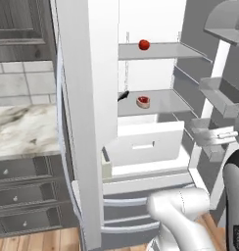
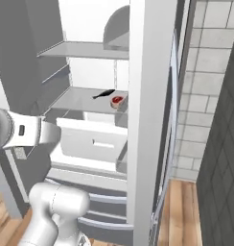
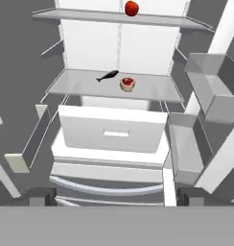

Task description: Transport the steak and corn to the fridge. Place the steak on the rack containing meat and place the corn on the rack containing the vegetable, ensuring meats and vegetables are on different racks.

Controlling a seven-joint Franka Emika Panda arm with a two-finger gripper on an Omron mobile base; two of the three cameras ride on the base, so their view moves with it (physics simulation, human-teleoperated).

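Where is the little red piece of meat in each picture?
Left base view: the steak lies on the lower fridge shelf, centre, under the red ball.
Right base view: steak at that shelf's right end.
Hand view: steak upper centre.
Shared landmark: the small black fish-shaped thing beside it.

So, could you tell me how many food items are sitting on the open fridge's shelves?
3: a red tomato on the upper shelf; a steak and a small dark fish on the shelf below. The drawer may hide more.
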